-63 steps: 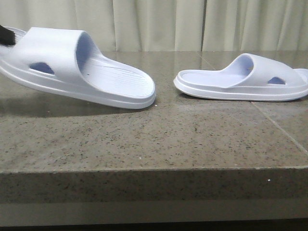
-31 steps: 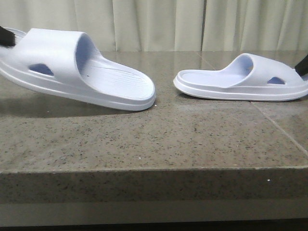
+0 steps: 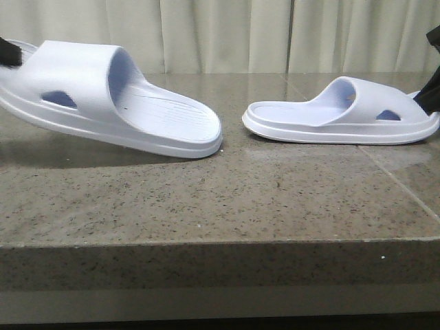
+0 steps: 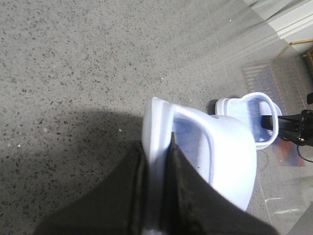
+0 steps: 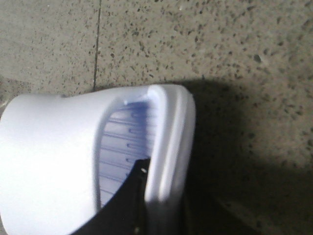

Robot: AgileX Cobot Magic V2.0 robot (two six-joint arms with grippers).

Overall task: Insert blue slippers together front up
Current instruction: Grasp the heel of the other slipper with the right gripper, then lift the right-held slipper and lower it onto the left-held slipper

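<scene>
Speckled grey-brown polished stone forms the tabletop (image 3: 227, 199), with pale pleated curtains (image 3: 227, 34) hanging behind it across the top of the front view. At the left of that view, the left pale lavender-blue foam slide sandal (image 3: 110, 96) with its thick sole, ribbed footbed and wide strap with an oval side hole is tilted: its toe end rises toward the upper left edge while its heel end dips toward the stone near the middle of the frame, casting a dark shadow beneath. The left gripper (image 3: 8, 51) shows only as a black sliver at the far left edge, at the slipper's raised end; in the left wrist view its black fingers (image 4: 190, 196) are pinched on the slipper's rim (image 4: 155, 161), one on each side of the wall. Right of centre, the right lavender-blue foam slide sandal (image 3: 340, 113) lies nearly flat on the stone, its heel pointing toward the other slipper's heel, the two apart with bare stone between them. At the far right edge the right gripper (image 3: 432, 100) appears as a black shape at this slipper's toe; in the right wrist view one dark finger (image 5: 129, 196) sits inside against the ribbed footbed, with the sole rim (image 5: 168, 147) clamped beside it.
</scene>
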